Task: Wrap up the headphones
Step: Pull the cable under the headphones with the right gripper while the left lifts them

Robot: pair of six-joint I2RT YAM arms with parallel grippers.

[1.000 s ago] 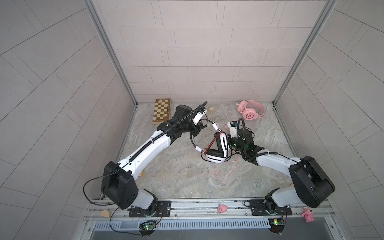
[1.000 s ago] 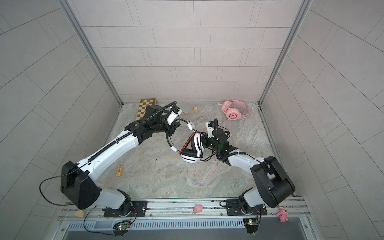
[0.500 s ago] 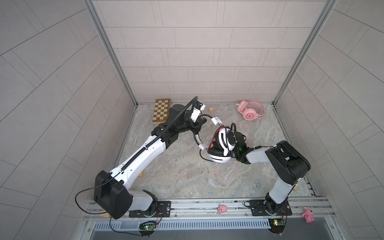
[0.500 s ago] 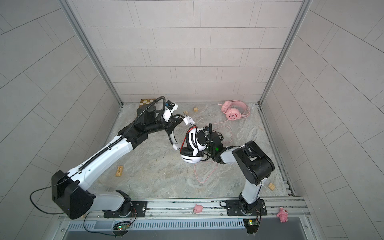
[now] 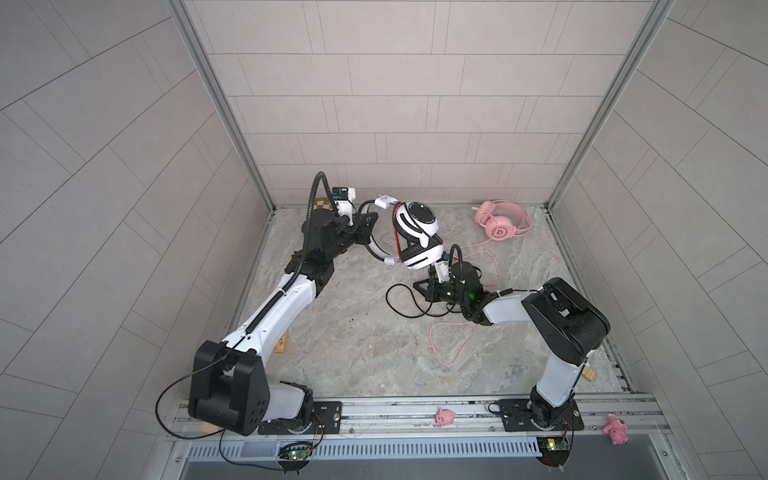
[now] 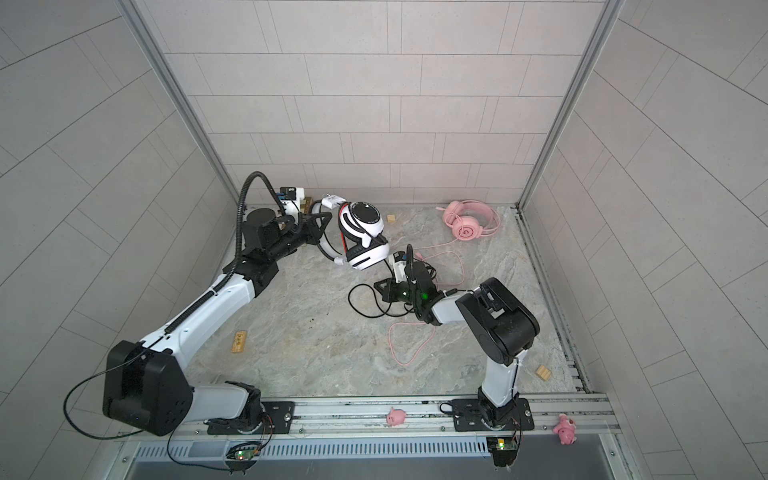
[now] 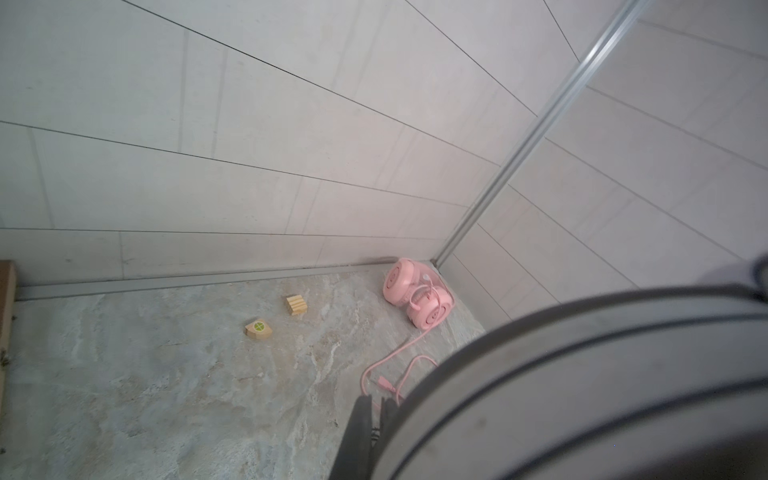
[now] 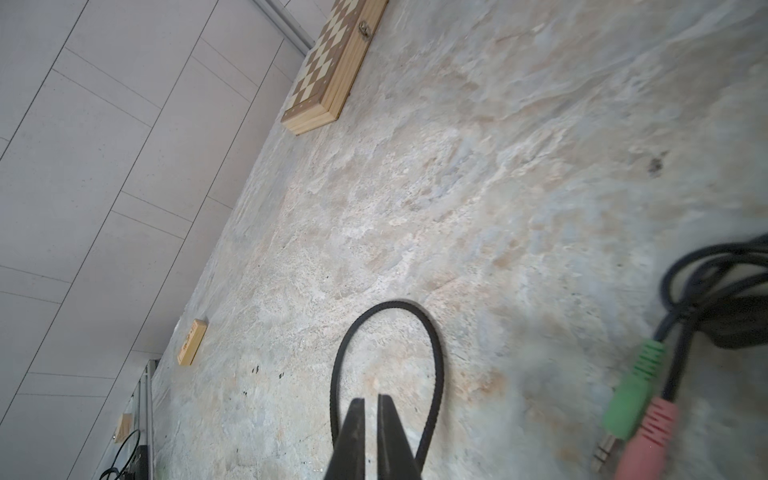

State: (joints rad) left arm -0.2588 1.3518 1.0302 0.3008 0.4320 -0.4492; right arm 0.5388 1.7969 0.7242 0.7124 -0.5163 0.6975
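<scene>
The white headphones [image 5: 415, 232] with black stripes hang in the air near the back of the table. My left gripper [image 5: 368, 226] is shut on their headband [image 7: 582, 395], which fills one corner of the left wrist view. Their black cord [image 5: 399, 297] trails down and loops on the table. My right gripper [image 5: 419, 286] sits low over that loop [image 8: 386, 316], shut on the black cord. Green and pink plugs [image 8: 631, 399] lie beside it. The pink headphones [image 5: 500, 222] rest in the back right corner, and their pink cord [image 5: 451, 345] runs forward across the table.
A wooden chessboard box [image 8: 328, 70] lies at the back left, mostly hidden behind my left arm in both top views. Small wooden blocks [image 6: 240, 341] [image 6: 542, 372] [image 7: 296, 305] are scattered on the stone table. Pink pig toys [image 5: 444, 415] sit on the front rail.
My left arm has lifted the white headphones up and toward the back wall. My right gripper has left the headset and dropped to the table by the black cord loop.
</scene>
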